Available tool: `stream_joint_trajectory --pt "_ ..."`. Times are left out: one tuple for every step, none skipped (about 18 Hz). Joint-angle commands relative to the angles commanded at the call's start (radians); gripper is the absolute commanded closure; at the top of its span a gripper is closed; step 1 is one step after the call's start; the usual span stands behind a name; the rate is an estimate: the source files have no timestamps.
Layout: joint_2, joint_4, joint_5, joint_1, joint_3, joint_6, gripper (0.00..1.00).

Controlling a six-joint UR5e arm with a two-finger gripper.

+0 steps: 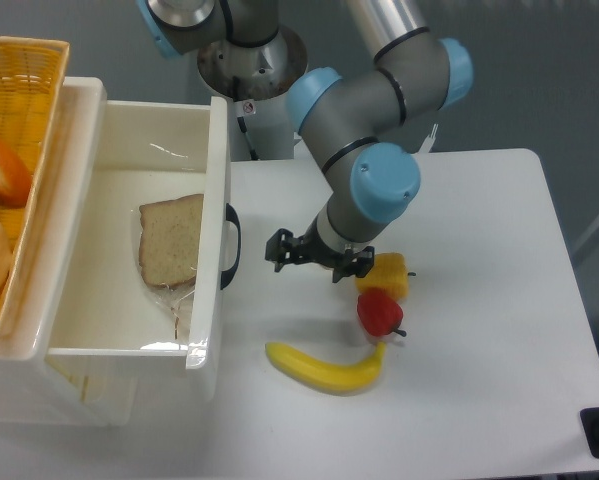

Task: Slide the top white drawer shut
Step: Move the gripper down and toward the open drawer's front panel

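While the top white drawer (129, 240) stands pulled out with a bread slice (172, 240) inside, I see its black handle (231, 246) just left of my gripper (279, 250), not touching. The fingers are apart. In front of the gripper lie a banana (326, 368) and red pepper (379, 313).

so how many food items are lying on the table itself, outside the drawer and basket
3: a banana nearest the front edge, a red pepper just above its right end, and a yellow corn-like piece behind that, next to the tool. The arm could hide more.
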Motion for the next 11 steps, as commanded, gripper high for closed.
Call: stream_joint_trajectory --pt "-0.003 0.002 -0.008 -0.006 0.000 0.000 0.00" --pt "-0.008 0.000 -0.017 -0.006 0.000 0.000 0.00" --pt "-0.009 -0.002 -0.018 -0.008 -0.003 0.002 0.00" --pt "-0.009 -0.002 -0.020 -0.008 -0.006 0.003 0.00" --pt "-0.009 0.000 -0.021 -0.009 -0.008 0.003 0.00" --pt "-0.008 0.000 -0.026 -0.012 -0.008 0.002 0.00" --pt "-0.008 0.000 -0.028 -0.017 -0.006 0.002 0.00" --pt "-0.008 0.000 -0.029 -0.018 -0.006 0.002 0.00" --pt "-0.008 0.000 -0.029 -0.018 -0.006 0.005 0.00" --pt "-0.008 0.000 -0.029 -0.018 -0.006 0.006 0.00" --pt "-0.006 0.000 -0.029 -0.018 -0.006 0.008 0.00"
